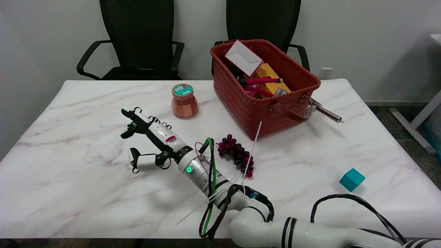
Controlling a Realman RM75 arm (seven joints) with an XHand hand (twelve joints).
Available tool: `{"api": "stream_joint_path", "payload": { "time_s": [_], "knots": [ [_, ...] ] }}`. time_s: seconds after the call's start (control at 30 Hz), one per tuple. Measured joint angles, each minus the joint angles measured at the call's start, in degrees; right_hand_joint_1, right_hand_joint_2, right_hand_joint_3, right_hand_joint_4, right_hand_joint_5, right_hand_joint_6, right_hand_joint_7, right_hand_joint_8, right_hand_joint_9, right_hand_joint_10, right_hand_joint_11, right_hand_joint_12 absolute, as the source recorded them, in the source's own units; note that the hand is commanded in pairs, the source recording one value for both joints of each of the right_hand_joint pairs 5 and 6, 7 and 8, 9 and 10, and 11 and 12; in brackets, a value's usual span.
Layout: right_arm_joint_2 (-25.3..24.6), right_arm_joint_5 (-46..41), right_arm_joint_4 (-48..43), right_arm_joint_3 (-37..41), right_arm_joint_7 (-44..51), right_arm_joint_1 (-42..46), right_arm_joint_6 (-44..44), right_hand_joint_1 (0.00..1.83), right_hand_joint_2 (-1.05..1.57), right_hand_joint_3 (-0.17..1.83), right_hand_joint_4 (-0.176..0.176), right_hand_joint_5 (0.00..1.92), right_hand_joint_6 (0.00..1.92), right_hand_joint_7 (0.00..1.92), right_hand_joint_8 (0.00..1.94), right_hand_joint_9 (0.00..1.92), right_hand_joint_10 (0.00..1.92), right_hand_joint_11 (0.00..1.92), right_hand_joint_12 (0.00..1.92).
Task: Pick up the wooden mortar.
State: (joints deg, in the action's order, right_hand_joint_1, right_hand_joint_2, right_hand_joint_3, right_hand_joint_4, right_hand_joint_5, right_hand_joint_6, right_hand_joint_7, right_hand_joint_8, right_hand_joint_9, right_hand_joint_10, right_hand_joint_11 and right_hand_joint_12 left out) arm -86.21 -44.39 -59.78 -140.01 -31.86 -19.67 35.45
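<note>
Over the white marble table [86,193], the right black-and-white hand [151,141] hangs empty, fingers spread, short of the ribbed wooden mortar [185,102].

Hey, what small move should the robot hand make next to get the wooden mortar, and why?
Probably shift the robot hand to the right and a little farther out, toward the wooden mortar. The hand is open and holds nothing, and its fingers point past the mortar's left side without touching it.
</note>
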Motion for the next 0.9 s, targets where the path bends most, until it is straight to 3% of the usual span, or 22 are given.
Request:
{"api": "stream_joint_path", "payload": {
  "time_s": [0.9],
  "knots": [
    [-6.19,-0.23,12.9,6.0,-8.19,-6.81,1.27,1.13,0.68,1.07,0.0,0.1,0.1,0.52,0.52,0.24,0.24,0.16,0.16]
  ]
}}
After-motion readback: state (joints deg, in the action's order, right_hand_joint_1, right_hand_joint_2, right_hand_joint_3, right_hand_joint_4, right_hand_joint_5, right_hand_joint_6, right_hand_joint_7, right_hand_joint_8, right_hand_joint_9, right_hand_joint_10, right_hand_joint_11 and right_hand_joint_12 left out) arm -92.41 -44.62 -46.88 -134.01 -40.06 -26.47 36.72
